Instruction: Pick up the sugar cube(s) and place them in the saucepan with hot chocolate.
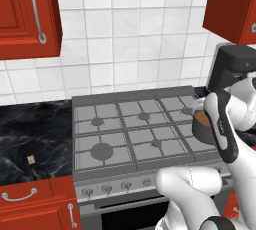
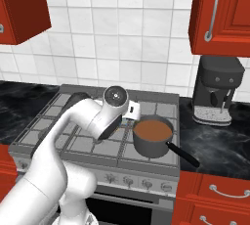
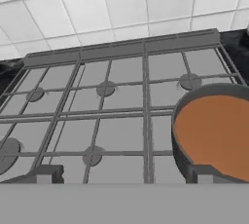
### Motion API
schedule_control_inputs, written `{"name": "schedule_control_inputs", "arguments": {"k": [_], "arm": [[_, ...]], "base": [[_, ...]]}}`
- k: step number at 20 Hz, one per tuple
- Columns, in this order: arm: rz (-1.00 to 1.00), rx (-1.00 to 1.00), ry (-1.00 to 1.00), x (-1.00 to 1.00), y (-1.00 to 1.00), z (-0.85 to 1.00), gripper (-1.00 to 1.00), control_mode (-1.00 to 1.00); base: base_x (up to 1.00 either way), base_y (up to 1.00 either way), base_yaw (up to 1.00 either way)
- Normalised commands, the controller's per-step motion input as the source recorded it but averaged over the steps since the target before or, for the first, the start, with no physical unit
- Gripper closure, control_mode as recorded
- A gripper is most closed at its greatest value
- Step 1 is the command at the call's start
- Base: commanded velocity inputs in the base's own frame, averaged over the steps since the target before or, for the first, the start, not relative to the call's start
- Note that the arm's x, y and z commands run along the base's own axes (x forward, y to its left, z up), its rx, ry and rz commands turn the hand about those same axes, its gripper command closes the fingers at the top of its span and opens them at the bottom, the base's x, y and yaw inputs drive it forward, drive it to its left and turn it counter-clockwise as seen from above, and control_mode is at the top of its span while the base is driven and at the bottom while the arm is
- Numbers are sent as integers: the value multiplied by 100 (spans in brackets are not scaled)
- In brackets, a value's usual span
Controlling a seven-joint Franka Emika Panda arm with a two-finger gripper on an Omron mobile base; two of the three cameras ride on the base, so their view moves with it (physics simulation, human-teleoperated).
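We see the saucepan [image 2: 152,136], a round dark grey pot full of brown liquid, standing on the front right of the stove [image 2: 68,143] with its dark handle pointing toward the front right; one tan speckled sugar cube [image 1: 31,159] lies well apart on the black counter [image 1: 30,134] left of the stove; the arm hides part of the pot in the left base view; the gripper [image 3: 124,179] hangs released over the grates, fingertips [image 3: 46,173] wide apart.

This is a home kitchen: a grey gas stove [image 1: 135,129] with burner grates and front knobs sits between red cabinets [image 1: 27,14], backed by white wall tiles [image 2: 122,38], with a black marble tabletop [image 1: 30,139] and a coffee machine [image 2: 217,92].
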Motion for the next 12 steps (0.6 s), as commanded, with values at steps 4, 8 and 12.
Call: {"name": "schedule_control_inputs", "arguments": {"k": [4, 8, 12], "arm": [[12, 0, 1, 0, 74, 12, -100, -100], [11, 0, 12, 0, 69, 9, -100, -100], [11, 0, 6, 1, 94, 2, -100, -100]], "base": [[0, 0, 0], [0, 0, 0], [0, 0, 0]]}}
